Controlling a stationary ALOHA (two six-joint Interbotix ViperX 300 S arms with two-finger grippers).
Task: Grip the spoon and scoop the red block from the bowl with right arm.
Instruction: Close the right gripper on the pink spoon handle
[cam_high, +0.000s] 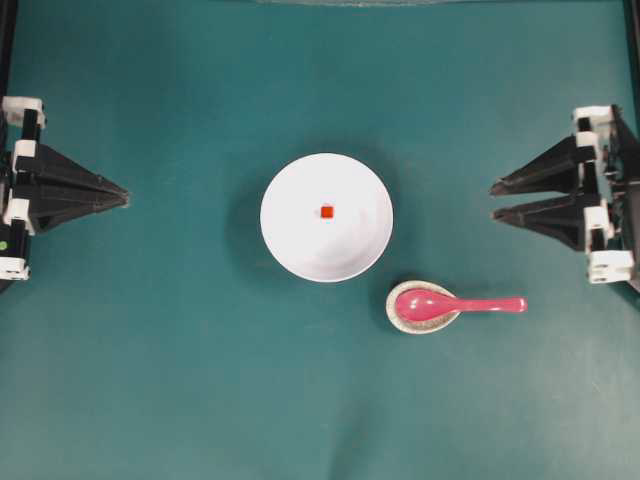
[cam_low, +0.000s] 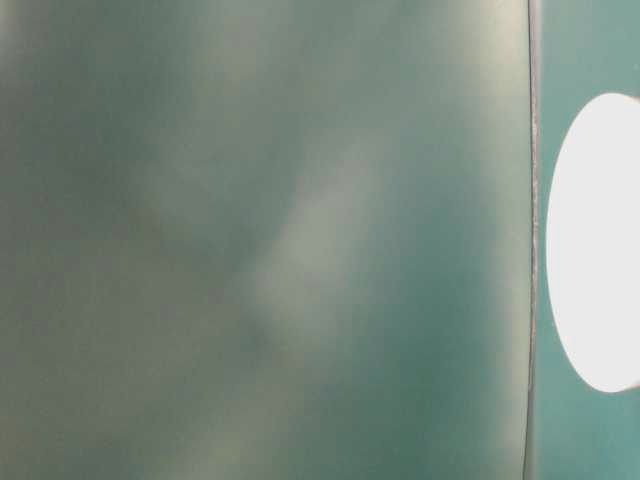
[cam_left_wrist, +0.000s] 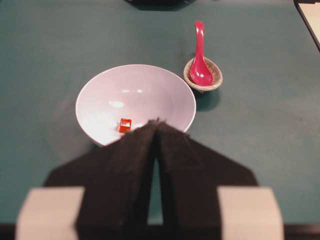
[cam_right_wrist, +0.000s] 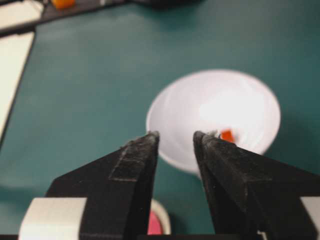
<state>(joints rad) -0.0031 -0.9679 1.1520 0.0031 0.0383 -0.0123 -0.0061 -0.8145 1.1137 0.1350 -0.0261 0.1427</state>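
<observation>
spoon (cam_high: 455, 304) on the table, scoop in a speckled dish (cam_high: 421, 307), apart from the empty, parted right gripper (cam_high: 492, 200)

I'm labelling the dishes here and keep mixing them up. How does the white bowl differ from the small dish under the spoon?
The white bowl is plain, round and much larger; the speckled dish is small, off-white and egg-shaped. The bowl holds only the tiny red block, while the dish cradles the scoop of the pink-red spoon, whose handle sticks out past its rim. The bowl sits mid-table; the dish sits beside it, toward the right gripper. Both rest upright on the green table.
</observation>
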